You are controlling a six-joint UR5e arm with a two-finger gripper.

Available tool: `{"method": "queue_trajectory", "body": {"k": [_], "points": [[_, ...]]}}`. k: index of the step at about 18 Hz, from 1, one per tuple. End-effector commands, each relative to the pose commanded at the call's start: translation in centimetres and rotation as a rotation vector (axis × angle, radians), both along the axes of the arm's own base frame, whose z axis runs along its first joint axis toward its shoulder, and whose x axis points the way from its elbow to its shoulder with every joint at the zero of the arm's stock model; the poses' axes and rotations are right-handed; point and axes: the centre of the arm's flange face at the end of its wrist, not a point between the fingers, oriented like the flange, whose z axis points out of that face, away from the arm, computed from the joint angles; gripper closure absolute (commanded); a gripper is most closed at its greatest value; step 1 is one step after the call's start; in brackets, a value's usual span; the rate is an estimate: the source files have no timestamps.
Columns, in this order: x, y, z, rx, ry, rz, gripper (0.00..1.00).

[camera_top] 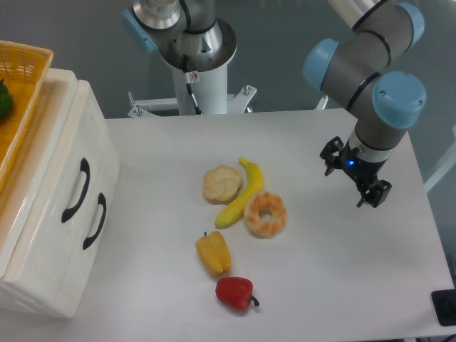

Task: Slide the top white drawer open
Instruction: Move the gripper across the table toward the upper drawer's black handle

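I see the top drawer [68,178] at the far left of the desk [164,157], the upper of two fronts on a white cabinet [43,285]. It sits flush with the cabinet face, shut, its black arched handle [77,191] running diagonally in my view. Just below and to the right is the lower drawer [100,228] with a like handle, also shut. On top of the cabinet rests an orange basket [21,85] with something green [4,100] inside at the frame's edge.

Out across the desk, near the middle, lies a cluster of food: a pale bun [221,184], a banana [243,192] touching it, a doughnut [266,214] against the banana's lower end, then a yellow pepper [214,252] and a red pepper [236,293] nearer the front.

The tool [355,179] is well apart from the drawer, over the right side of the desk, beyond all the food, hanging from the arm [370,64] and pointing down. Its fingers [375,193] look spread with a gap between them and nothing held, though from this angle I judge that loosely.
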Motion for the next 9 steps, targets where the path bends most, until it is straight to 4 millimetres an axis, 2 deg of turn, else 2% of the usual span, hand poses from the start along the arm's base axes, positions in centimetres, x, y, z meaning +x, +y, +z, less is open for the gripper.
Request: {"method": "queue_trajectory", "body": {"k": [2,6,9], "points": [[0.2,0.1,0.2,0.001,0.003,-0.003,0.00],[1.9,2.2,0.3,0.004,0.006,-0.038,0.00],[2.4,2.7,-1.3,0.051,0.014,-0.036,0.00]]}}
